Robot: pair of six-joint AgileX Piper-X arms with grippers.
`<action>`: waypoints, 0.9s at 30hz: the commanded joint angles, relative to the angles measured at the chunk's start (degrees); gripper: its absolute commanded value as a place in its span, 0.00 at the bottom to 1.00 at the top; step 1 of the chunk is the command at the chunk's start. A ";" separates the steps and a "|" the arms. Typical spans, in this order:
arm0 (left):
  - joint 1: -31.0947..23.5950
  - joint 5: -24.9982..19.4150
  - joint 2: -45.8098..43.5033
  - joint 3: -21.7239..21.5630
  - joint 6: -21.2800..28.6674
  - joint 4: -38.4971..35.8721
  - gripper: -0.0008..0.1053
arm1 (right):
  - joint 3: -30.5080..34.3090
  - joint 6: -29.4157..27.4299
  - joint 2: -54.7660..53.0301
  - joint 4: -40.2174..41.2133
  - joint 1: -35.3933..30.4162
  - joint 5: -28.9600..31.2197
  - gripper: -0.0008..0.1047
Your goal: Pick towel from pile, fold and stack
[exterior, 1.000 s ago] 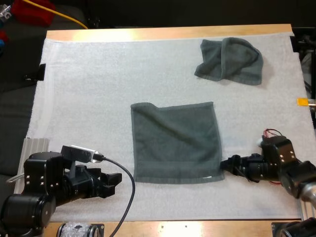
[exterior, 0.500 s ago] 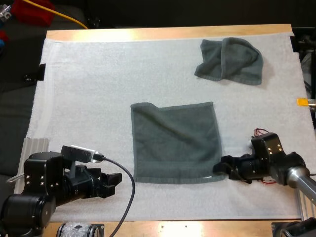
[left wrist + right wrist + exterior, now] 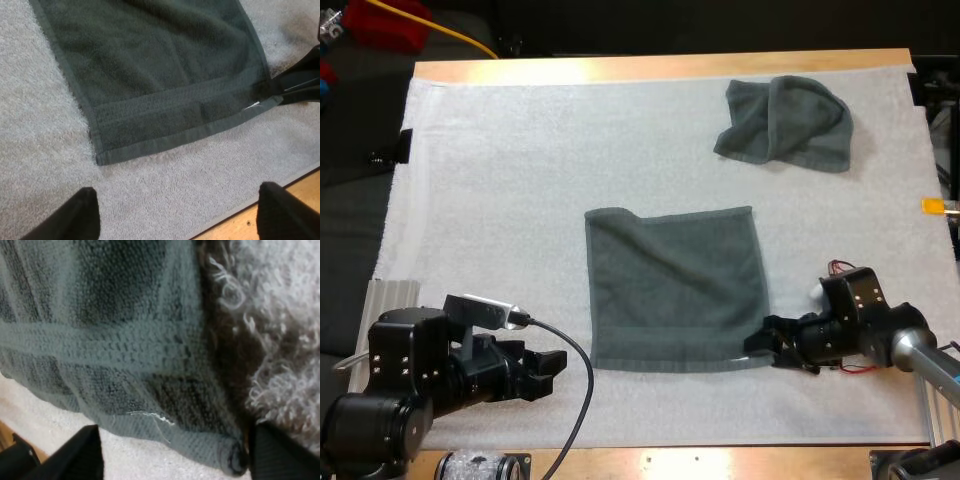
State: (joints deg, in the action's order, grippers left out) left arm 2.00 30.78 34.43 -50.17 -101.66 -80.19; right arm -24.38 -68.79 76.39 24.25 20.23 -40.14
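Observation:
A dark grey-green towel point(image 3: 675, 288) lies spread flat in the middle of the white mat point(image 3: 520, 180). A second towel point(image 3: 785, 122) sits crumpled at the far right. My right gripper point(image 3: 760, 345) is low at the flat towel's near right corner, open, with the corner point(image 3: 200, 440) lying between its spread fingers point(image 3: 75, 455). My left gripper point(image 3: 552, 365) hangs open high above the mat, left of the towel's near left corner. The towel's near hem point(image 3: 185, 135) lies just ahead of my left gripper point(image 3: 177, 215), and the right gripper point(image 3: 300, 82) shows at its near right corner.
The table's wooden near edge point(image 3: 280, 195) runs close behind the left gripper. Bare mat stretches left of the flat towel and between the two towels.
My right gripper has moved left and down until it reached the flat towel's near right corner. The left arm and both towels have stayed put.

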 commanded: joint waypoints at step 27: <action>-0.03 2.21 11.38 11.16 -2.67 15.76 0.60 | -0.11 1.13 0.49 0.48 0.09 3.91 0.01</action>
State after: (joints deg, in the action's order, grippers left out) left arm 2.00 32.39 45.07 -39.31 -103.75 -65.79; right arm -24.38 -67.73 76.84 24.38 20.23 -35.34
